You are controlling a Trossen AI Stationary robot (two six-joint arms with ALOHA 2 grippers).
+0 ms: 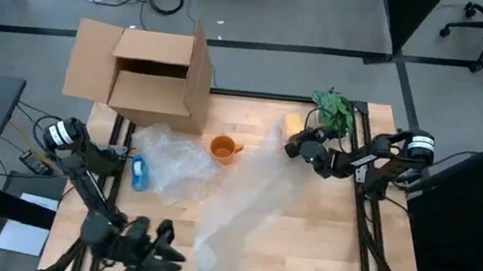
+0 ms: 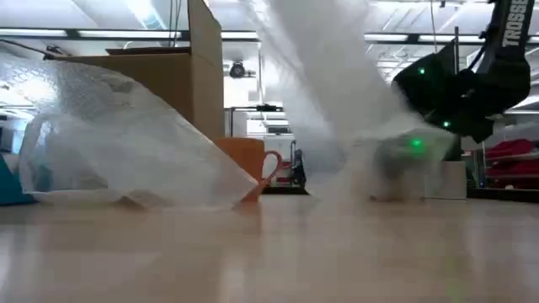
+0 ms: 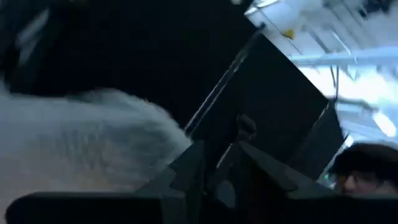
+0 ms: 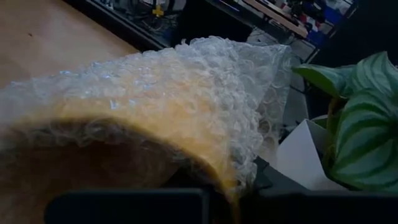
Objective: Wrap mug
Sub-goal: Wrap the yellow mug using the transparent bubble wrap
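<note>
the right gripper (image 1: 298,146) is clamped on the far end of a bubble wrap sheet (image 1: 248,200) in the high view; the left gripper (image 1: 156,246) holds the near end, and the orange mug (image 1: 223,148) stands uncovered beside it. in the low view the sheet rises to the right of the mug (image 2: 251,167). the right wrist view shows wrap (image 4: 168,93) bunched in the jaws. pulling unevenly could slip a corner free or knock the mug over.

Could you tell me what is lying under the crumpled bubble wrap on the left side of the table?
A blue object shows under the crumpled bubble wrap's edge; what it is and anything else beneath is hidden. The orange mug stands beside it, uncovered.
</note>
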